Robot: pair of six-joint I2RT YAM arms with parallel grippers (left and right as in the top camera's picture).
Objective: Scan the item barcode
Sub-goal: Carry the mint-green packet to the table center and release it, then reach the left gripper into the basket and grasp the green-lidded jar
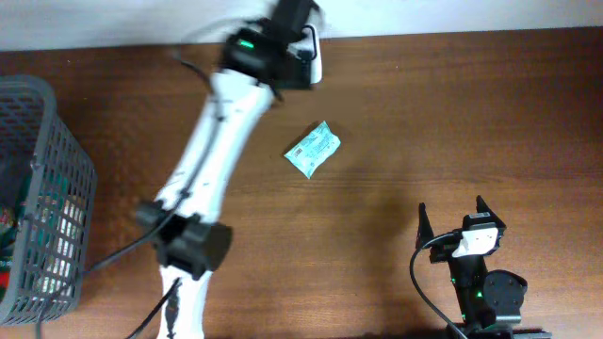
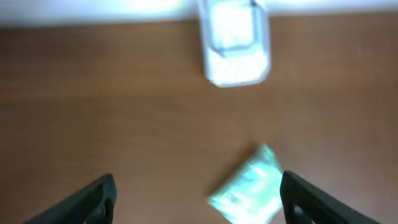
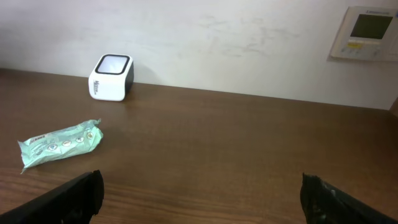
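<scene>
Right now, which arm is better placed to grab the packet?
Left. The left claw, open, hangs close to the green packet, scanner just ahead; the right claw sits farther off.

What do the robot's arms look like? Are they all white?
Not all. The left arm has a long white tube with black joints and a green light. The right arm is mostly black with a white block. Both have black fingers and black cables.

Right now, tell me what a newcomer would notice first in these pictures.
The pale green packet lying alone in the middle of the table draws the eye first. Next comes the white left arm, stretched across it toward the white scanner at the far edge. A grey basket sits at the left edge.
</scene>
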